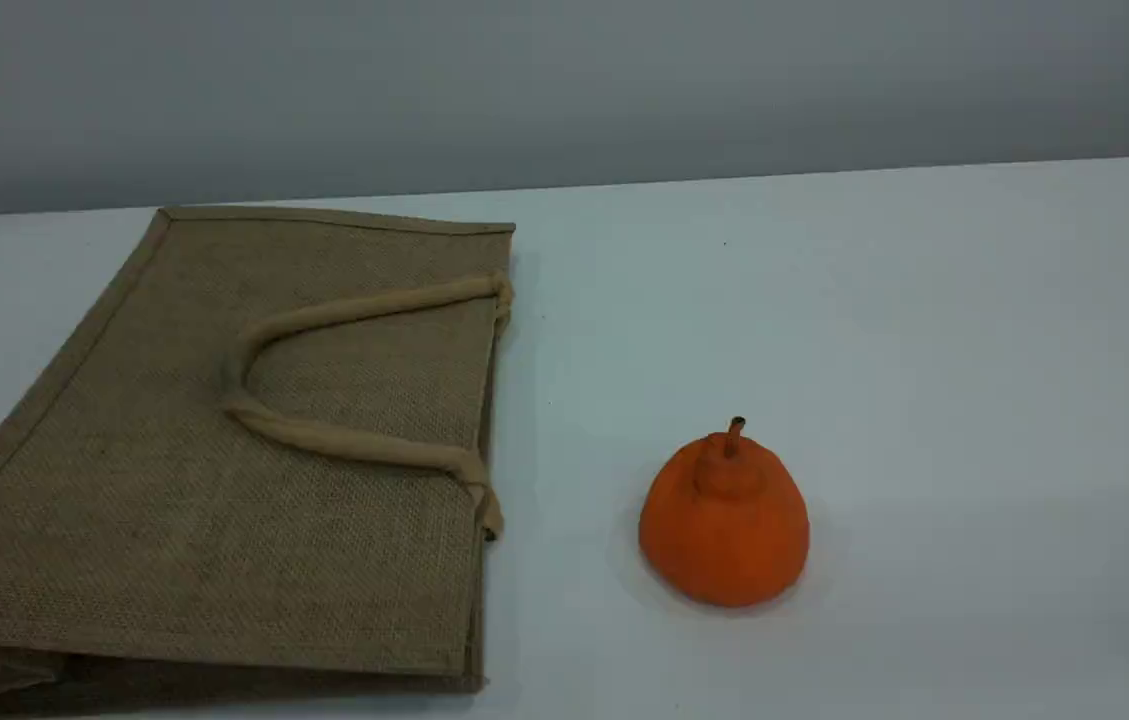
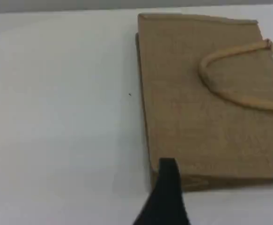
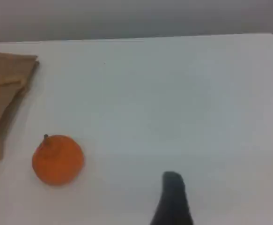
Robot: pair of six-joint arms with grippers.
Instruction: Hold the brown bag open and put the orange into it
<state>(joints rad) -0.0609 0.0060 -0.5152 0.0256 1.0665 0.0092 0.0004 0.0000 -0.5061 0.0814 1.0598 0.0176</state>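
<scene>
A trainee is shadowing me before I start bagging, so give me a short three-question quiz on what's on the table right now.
1. True or false: the brown bag lies flat on the table with a handle folded across its upper face.
2. Where is the orange in the scene view? A) inside the bag; B) on the table to the right of the bag, not touching it; C) on top of the bag.
3. Fill in: the orange's stem points ___.
Key: 1 true; 2 B; 3 up.
</scene>
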